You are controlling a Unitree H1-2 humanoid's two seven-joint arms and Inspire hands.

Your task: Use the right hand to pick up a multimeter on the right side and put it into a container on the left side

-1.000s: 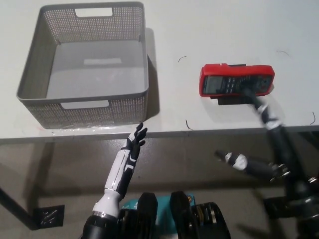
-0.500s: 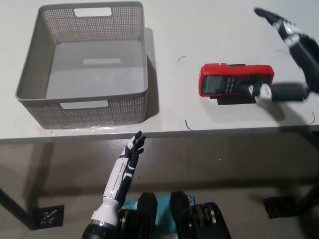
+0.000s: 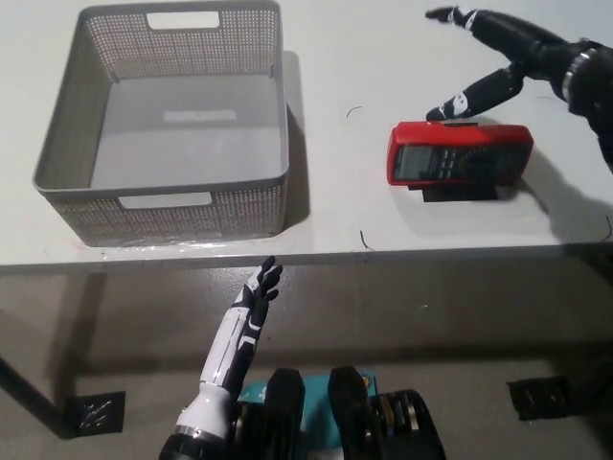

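A red, slab-shaped multimeter lies flat on the white table, right of a grey perforated plastic basket, well apart from it. The black right hand hovers just beyond the multimeter, fingers spread, holding nothing. The white left hand rests below the table edge, fingers apart and empty.

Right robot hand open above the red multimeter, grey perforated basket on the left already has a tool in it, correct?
Not quite. The head view shows the grey perforated plastic basket empty. The rest holds: the black right robot hand is open above the red rectangular multimeter, which lies on the white table.
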